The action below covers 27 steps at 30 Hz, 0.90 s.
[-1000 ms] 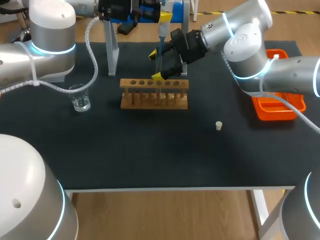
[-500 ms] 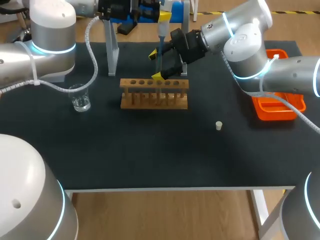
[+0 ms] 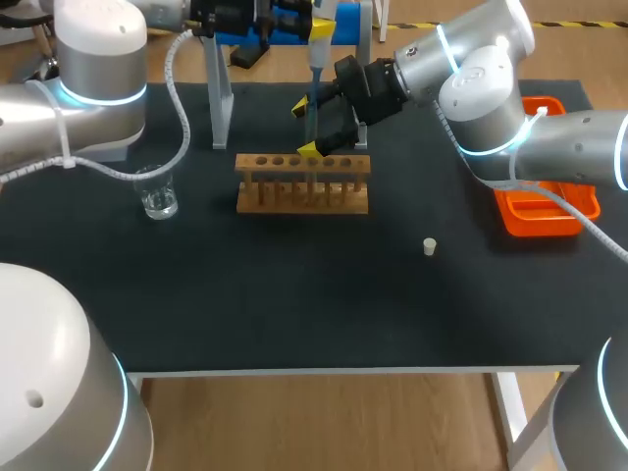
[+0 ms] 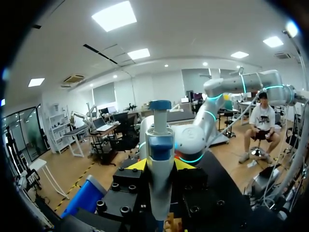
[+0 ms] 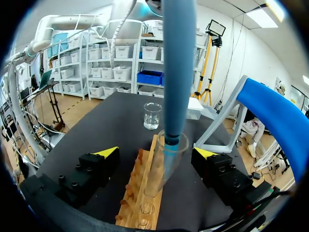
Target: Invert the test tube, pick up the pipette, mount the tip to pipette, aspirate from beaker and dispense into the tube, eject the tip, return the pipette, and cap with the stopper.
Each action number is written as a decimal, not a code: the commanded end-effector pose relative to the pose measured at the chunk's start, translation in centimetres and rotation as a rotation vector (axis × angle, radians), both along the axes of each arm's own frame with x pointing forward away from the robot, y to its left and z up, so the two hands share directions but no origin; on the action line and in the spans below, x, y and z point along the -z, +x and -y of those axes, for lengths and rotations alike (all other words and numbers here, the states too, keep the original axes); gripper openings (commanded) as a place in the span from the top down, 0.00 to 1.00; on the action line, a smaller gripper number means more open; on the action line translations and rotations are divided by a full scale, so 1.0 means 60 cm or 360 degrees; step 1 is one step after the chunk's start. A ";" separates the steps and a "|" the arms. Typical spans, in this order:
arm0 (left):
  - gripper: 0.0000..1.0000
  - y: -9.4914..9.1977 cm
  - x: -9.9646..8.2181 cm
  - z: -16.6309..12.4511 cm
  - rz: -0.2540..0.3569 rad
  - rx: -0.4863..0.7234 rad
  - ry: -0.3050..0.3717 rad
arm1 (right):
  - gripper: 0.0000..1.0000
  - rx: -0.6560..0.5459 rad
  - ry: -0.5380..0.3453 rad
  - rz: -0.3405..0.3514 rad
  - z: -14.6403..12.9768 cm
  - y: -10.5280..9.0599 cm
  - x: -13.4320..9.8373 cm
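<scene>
My left gripper (image 3: 316,31) hangs above the back of the table, shut on the blue and white pipette (image 3: 314,69); in the left wrist view the pipette's body (image 4: 159,159) stands between the yellow tips of the left gripper (image 4: 160,165). The pipette's blue shaft (image 5: 177,72) points down into the mouth of a clear test tube (image 5: 163,166) standing in the wooden rack (image 3: 302,184). My right gripper (image 3: 307,128) is open, its fingers wide on either side of the tube without touching it. A glass beaker (image 3: 157,191) stands at the left. A small white stopper (image 3: 429,246) lies at the right.
An orange tray (image 3: 546,208) sits at the table's right edge. A grey pipette stand (image 3: 222,98) with a blue top rises behind the rack. The rack (image 5: 143,193) has several empty holes, and the beaker (image 5: 152,116) stands to the left of it.
</scene>
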State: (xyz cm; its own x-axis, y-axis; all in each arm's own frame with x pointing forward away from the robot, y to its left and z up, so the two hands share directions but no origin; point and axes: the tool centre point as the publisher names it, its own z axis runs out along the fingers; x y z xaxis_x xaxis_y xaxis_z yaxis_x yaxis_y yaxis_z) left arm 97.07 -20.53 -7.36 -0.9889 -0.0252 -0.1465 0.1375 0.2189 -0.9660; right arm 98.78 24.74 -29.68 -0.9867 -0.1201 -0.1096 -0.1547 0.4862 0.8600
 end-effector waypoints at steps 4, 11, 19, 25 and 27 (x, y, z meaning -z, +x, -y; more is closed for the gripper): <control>1.00 -0.016 -0.006 0.002 0.0017 -0.0007 0.0005 | 0.00 -0.0001 -0.0001 0.0000 0.002 -0.001 -0.001; 1.00 -0.023 -0.006 0.004 0.0020 -0.0004 0.0008 | 0.00 -0.0001 -0.0001 0.0000 0.002 -0.001 -0.001; 1.00 -0.033 -0.009 0.003 0.0028 -0.0010 0.0010 | 0.00 -0.0001 -0.0001 0.0000 0.002 -0.001 -0.001; 1.00 -0.036 -0.011 0.002 0.0041 -0.0019 0.0002 | 0.00 -0.0001 -0.0001 0.0000 0.002 -0.001 -0.001; 1.00 -0.036 -0.012 0.002 0.0046 -0.0019 0.0002 | 0.00 -0.0001 -0.0001 0.0000 0.002 -0.001 -0.001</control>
